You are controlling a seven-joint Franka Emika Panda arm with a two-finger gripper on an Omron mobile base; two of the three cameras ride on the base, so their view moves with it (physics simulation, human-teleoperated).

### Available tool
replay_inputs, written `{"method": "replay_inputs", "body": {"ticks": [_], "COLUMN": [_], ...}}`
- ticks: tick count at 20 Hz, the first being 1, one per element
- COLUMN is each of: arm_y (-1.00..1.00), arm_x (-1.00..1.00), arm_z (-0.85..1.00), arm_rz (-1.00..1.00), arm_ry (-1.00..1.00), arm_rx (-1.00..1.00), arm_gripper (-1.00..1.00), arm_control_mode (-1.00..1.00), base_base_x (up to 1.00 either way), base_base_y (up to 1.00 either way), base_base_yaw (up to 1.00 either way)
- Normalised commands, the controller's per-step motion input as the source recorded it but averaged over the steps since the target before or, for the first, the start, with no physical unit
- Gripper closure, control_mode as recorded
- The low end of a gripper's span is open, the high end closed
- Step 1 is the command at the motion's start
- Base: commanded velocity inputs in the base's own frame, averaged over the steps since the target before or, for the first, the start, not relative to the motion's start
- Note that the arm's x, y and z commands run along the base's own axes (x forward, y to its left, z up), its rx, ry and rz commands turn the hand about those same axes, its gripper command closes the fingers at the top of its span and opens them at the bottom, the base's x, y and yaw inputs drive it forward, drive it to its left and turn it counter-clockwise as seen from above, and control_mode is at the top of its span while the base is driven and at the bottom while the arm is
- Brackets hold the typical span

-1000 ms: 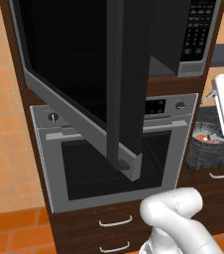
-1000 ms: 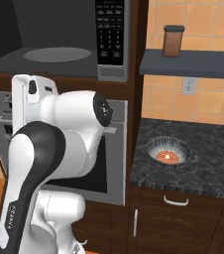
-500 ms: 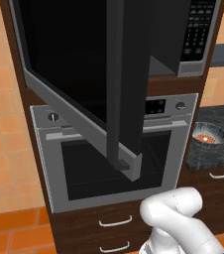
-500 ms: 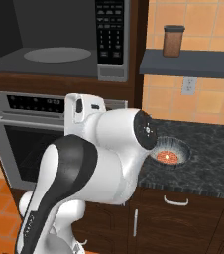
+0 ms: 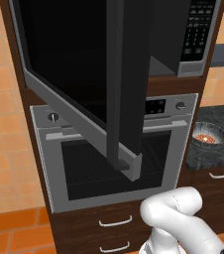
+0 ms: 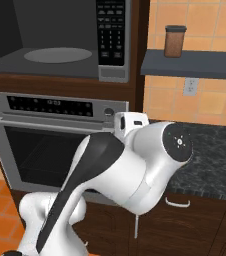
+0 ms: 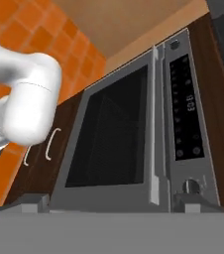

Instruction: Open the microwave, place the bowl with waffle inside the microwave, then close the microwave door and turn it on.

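The microwave door stands swung wide, leaving the microwave cavity and its turntable exposed. The bowl with waffle sits on the dark stone counter to the right of the silver oven, well apart from the arm. The gripper's jaws are spread apart and empty. The bowl looks small, rigid and light, but smooth-sided and loosely filled; I judge a pinch across 1 rim wall, kept level, safest against spilling.
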Motion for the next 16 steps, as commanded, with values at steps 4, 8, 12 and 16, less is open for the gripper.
{"method": "replay_inputs", "body": {"ticks": [4, 8, 12, 16], "arm_y": [-0.40, -0.21, -0.22, -0.52], "arm_x": [0.61, 0.66, 0.40, 0.60], "arm_z": [-0.62, -0.56, -0.38, -0.26], "arm_rz": [-0.16, -0.11, -0.03, -0.02], "arm_ry": [0.00, 0.02, 0.02, 0.10], "arm_rx": [-0.23, -0.12, -0.01, 0.02], "arm_gripper": [-1.00, -1.00, -1.00, -1.00], "arm_control_mode": [-1.00, -1.00, -1.00, -1.00], "base_base_x": [0.00, 0.00, 0.00, 0.00], "base_base_y": [0.00, 0.00, 0.00, 0.00], "base_base_yaw": [0.00, 0.00, 0.00, 0.00]}}
